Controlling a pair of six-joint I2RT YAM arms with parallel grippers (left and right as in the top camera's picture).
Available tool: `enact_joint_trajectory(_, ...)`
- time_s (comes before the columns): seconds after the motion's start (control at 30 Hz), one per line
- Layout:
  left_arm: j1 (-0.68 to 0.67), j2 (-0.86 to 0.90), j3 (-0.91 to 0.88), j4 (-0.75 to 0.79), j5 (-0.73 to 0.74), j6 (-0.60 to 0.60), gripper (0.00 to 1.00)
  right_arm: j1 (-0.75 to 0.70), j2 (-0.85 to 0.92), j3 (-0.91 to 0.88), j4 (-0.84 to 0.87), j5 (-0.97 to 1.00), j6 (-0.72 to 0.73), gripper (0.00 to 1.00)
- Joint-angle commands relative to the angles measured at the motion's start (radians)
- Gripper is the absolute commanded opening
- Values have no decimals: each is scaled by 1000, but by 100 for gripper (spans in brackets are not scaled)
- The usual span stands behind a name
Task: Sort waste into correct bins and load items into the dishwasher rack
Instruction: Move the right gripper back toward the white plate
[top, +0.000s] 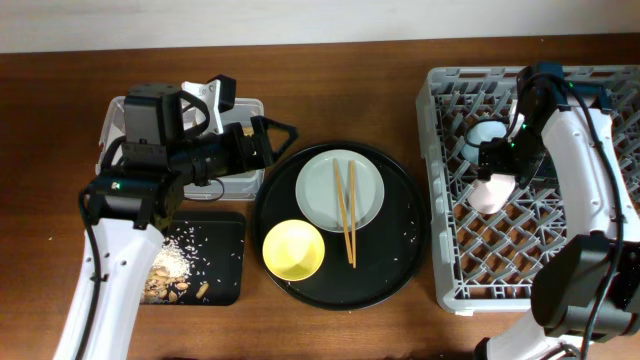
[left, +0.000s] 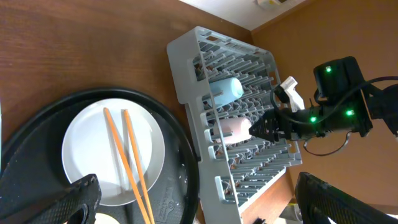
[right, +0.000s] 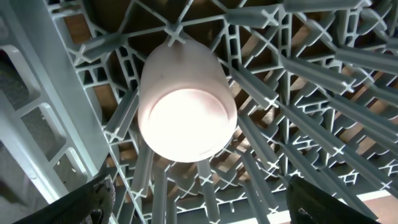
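Note:
The pink cup (top: 492, 192) rests on its side among the pegs of the grey dishwasher rack (top: 450, 200), with the light blue cup (top: 487, 135) behind it. My right gripper (top: 497, 165) hovers just over the pink cup (right: 186, 106), open, and its fingers (right: 93, 199) do not touch the cup. Above the round tray's left rim, my left gripper (top: 285, 143) is open and empty. A pale plate (top: 322, 195) carries the wooden chopsticks (top: 346, 210), and the yellow bowl (top: 293, 249) sits beside it. The left wrist view shows the plate (left: 93, 143), chopsticks (left: 127, 162) and rack (left: 186, 68).
A large round black tray (top: 400, 270) holds the plate and bowl. Food scraps and white crumbs (top: 178, 262) lie in the black rectangular tray (top: 225, 260). The clear tub (top: 250, 110) is mostly hidden under my left arm. Crumbs dot the round tray.

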Motion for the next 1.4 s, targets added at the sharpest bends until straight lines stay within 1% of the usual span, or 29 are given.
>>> enact_joint_trajectory(0.0,4,0,7,-1,-4,10,99,-2,-2,-4,-7,-130,7,89)
enact_joint_trajectory(0.03,4,0,7,-1,-4,10,99,2,-2,-4,-17,-188,-11,92)
enact_joint_trajectory(0.1,4,0,7,-1,-4,10,99,7,-2,-4,-51,-297,-74,96)
enact_joint_trajectory(0.17,4,0,7,-1,-4,10,99,10,-2,-4,-89,-386,-105,98)
enact_joint_trajectory(0.23,4,0,7,-1,-4,10,99,10,-2,-4,-126,-474,-108,99)
enact_joint_trajectory(0.3,4,0,7,-1,-4,10,99,10,-2,-4,-149,-591,-108,98)
enact_joint_trajectory(0.43,4,0,7,-1,-4,10,99,24,-2,-4,-189,-745,-107,100)
enact_joint_trajectory(0.47,4,0,7,-1,-4,10,99,38,-2,-4,-187,-765,-107,91)
enact_joint_trajectory(0.5,4,0,7,-1,-4,10,99,53,-2,-4,-185,-773,-104,79)
enact_joint_trajectory(0.53,4,0,7,-1,-4,10,99,73,-2,-5,-183,-772,-104,71)
enact_joint_trajectory(0.6,4,0,7,-1,-4,10,99,123,-2,-5,-171,-772,-103,61)
enact_joint_trajectory(0.63,4,0,7,-1,-4,10,99,167,-2,-5,-147,-772,-87,53)
enact_joint_trajectory(0.7,4,0,7,-1,-4,10,99,234,-2,-6,-87,-771,-61,41)
enact_joint_trajectory(0.73,4,0,7,-1,-4,10,99,272,-2,-6,-48,-765,-52,31)
enact_joint_trajectory(0.77,4,0,7,-1,-4,10,99,299,-2,-6,-23,-743,-31,28)
enact_joint_trajectory(0.8,4,0,7,-1,-4,10,99,325,-2,-6,2,-705,6,25)
enact_joint_trajectory(0.87,4,0,7,-1,-4,10,99,388,-2,-6,54,-552,134,24)
enact_joint_trajectory(0.97,4,0,7,-1,-4,10,99,444,-2,-8,96,-438,224,23)
enact_joint_trajectory(1.1,4,0,7,-1,-4,10,99,544,-2,-13,151,-401,227,24)
enact_joint_trajectory(1.17,4,0,7,-1,-4,10,99,597,-2,-22,190,-341,227,24)
enact_joint_trajectory(1.37,4,0,7,-1,-4,10,99,672,-2,-95,275,-299,238,23)
